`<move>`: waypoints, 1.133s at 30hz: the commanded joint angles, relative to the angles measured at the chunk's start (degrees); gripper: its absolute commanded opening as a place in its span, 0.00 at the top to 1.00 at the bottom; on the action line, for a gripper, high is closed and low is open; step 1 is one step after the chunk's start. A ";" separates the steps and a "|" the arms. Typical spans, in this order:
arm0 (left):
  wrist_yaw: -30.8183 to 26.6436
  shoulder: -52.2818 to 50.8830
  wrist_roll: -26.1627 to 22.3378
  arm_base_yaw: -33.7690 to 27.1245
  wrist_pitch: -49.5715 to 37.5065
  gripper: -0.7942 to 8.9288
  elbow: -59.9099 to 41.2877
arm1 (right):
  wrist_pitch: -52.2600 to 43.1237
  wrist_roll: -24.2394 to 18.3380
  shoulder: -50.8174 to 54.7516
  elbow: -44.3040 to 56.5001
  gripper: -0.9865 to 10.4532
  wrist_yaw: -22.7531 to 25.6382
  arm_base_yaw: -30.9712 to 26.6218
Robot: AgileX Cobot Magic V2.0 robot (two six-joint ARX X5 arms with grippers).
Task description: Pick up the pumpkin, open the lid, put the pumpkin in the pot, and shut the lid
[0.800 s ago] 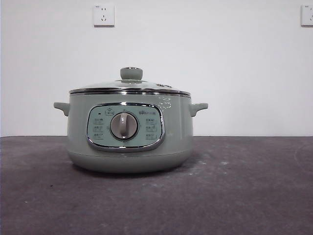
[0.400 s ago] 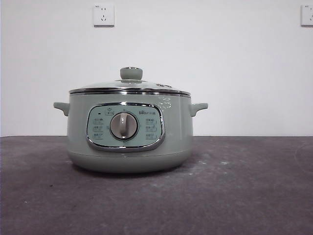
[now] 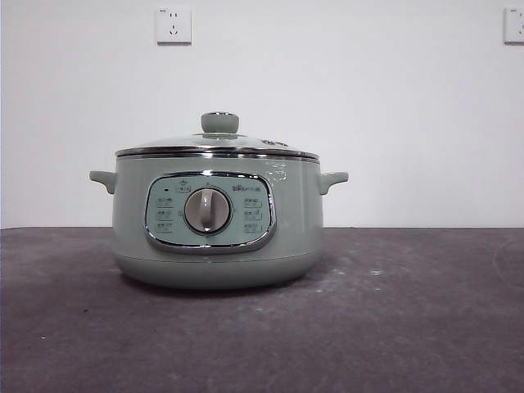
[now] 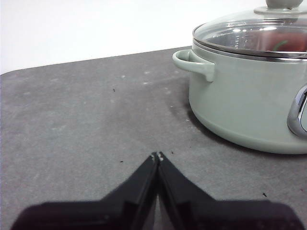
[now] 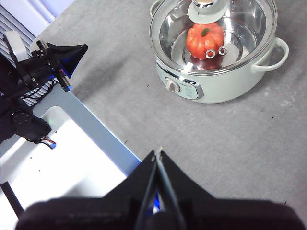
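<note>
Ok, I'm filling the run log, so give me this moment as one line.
pumpkin: inside pot | lid: closed on pot | left tool: shut, low over table, beside pot | right tool: shut, high above table, clear of pot

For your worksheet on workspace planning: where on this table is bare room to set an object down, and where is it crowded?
Bare grey table lies in front of the pot, on both its sides beyond the handles, and between the pot and the left tool. Only the pot's own spot is taken, with the lid on and the pumpkin inside.
</note>
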State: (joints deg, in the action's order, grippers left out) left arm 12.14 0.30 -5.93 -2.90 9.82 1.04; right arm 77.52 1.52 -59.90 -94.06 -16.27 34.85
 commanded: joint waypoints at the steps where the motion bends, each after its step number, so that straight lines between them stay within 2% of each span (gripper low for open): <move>1: -0.02 -0.09 0.37 -0.17 -0.15 0.92 -0.92 | -0.55 -1.66 1.55 0.15 0.91 2.08 -2.05; 4: -0.04 -0.09 0.37 -0.17 -0.15 0.92 -0.92 | -6.23 -3.98 5.03 0.98 0.91 4.26 -6.88; 9: 0.02 -0.09 0.37 -0.17 -0.17 0.92 -0.92 | -16.72 -4.85 14.47 8.52 0.91 -4.81 -18.27; 14: -0.02 -0.09 0.37 -0.17 -0.17 0.92 -0.92 | -29.18 -7.19 25.94 23.17 0.91 -0.61 -26.60; 17: -0.02 -0.09 0.37 -0.20 -0.17 0.92 -0.92 | -39.15 -7.54 32.39 33.94 0.91 1.86 -28.85; 26: -0.02 -0.09 0.37 -0.17 -0.17 0.92 -0.92 | -65.75 -5.97 45.55 64.81 0.91 1.77 -30.05; 30: -0.02 -0.09 0.37 -0.20 -0.17 0.92 -0.92 | -73.61 -4.02 49.75 75.17 0.91 1.90 -30.05; 34: -0.02 -0.09 0.37 -0.17 -0.17 0.92 -0.92 | -77.11 -3.50 53.27 82.88 0.91 5.09 -30.03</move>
State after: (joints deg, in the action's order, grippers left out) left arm 12.14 0.30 -5.93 -2.90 9.80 1.04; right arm 1.32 -3.16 -7.25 -12.93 -11.79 4.86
